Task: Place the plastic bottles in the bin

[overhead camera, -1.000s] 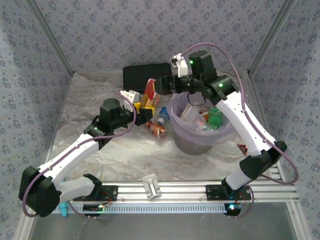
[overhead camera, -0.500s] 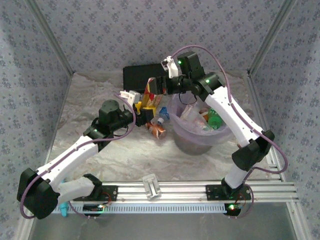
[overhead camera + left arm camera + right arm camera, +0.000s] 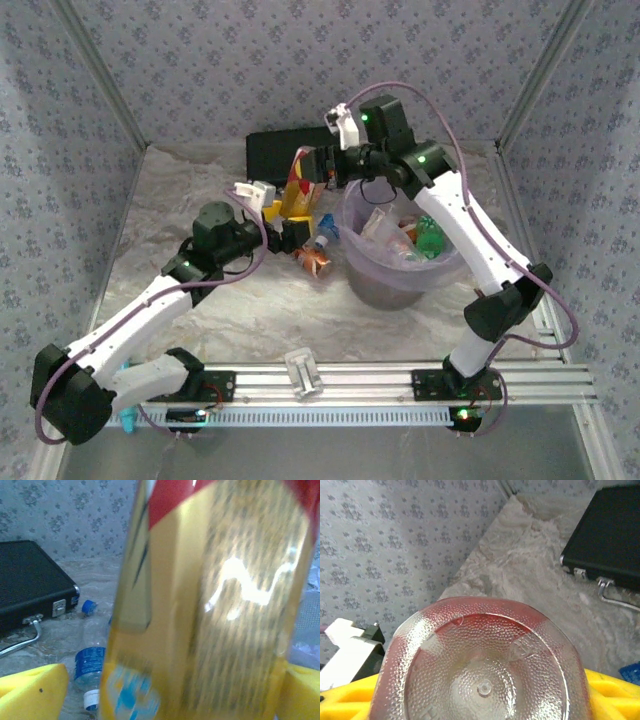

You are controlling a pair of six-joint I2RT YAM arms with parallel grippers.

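1. I see my right gripper [image 3: 316, 168] closed on the yellow bottle [image 3: 297, 190], just left of the bin [image 3: 385, 285];
2. my left gripper [image 3: 284, 216] stands open around the bottle's lower part.

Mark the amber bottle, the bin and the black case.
amber bottle [image 3: 210, 610]: left wrist view, mid-body label.
bin [image 3: 386, 291]: top external view, grey front wall.
black case [image 3: 272, 152]: top external view, lid centre.

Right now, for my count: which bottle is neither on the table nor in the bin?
The amber bottle with the red label, held in the air; the others lie on the table or in the bin.
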